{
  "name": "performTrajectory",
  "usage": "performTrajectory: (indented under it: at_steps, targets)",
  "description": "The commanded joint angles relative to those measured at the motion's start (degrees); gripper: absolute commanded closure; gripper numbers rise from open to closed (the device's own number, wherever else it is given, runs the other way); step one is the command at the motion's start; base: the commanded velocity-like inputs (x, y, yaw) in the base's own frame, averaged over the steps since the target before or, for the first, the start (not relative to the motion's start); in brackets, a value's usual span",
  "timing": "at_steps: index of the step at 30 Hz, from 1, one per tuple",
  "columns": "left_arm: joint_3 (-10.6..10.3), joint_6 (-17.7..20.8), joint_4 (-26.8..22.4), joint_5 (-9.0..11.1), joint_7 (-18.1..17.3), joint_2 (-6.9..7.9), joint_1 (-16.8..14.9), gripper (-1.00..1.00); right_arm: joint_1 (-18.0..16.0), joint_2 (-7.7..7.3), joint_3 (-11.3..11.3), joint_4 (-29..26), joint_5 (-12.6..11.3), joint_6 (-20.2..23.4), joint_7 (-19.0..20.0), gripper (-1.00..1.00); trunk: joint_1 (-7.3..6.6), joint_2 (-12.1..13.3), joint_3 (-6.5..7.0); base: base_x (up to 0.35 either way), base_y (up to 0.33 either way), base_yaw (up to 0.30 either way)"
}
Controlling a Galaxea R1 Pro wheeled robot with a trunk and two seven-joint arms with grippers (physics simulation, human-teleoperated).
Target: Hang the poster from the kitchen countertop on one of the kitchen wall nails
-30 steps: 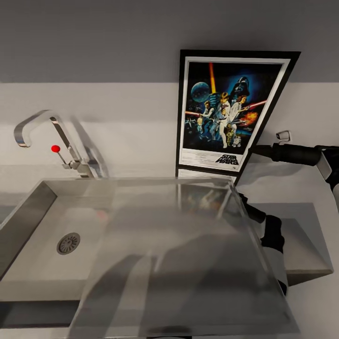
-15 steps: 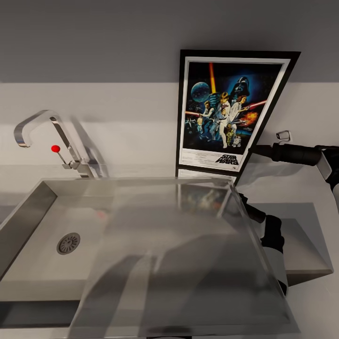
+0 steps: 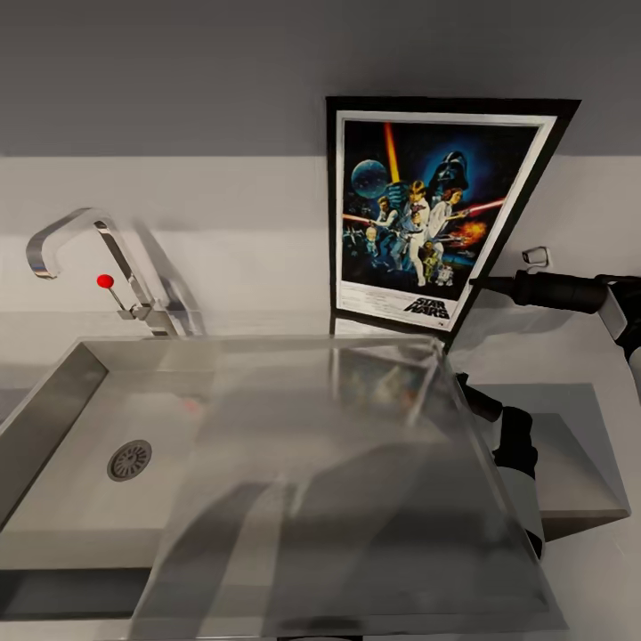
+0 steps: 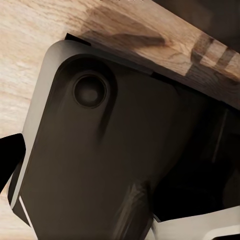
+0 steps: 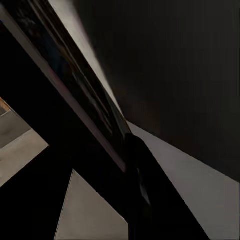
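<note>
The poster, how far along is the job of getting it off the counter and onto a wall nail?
Done: the right gripper has reached the poster at its lower right edge, and the right wrist view shows the frame edge close against the fingers. In hand: the poster stands tilted behind the sink, its bottom edge near the kitchen countertop. Left: carrying it to a nail and hanging it.

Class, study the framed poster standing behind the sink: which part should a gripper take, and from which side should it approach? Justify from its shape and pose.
Grip the poster by its thin right frame edge, low down, coming from the right. It stands upright against the wall with the sink in front, so only the edges are pinchable. The right gripper already meets that lower right edge.
</note>
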Motion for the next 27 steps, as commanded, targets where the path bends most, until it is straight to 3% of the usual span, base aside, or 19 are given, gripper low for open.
performTrajectory:
  at_steps: [1,27]
  targets:
    - [0.23,-0.17,-0.03,-0.2,-0.27,-0.02,0.0,-1.0,-0.03,0.03,-0.23,0.01,0.14,0.71,0.23,1.0,0.0,-0.02,-0.03,0.0,0.0,0.0]
    - [0.45,-0.1,-0.03,-0.12,-0.27,0.06,0.01,-1.0,-0.03,0.06,-0.21,0.01,0.22,0.62,0.14,1.0,0.0,-0.02,-0.03,-0.109,0.0,0.0]
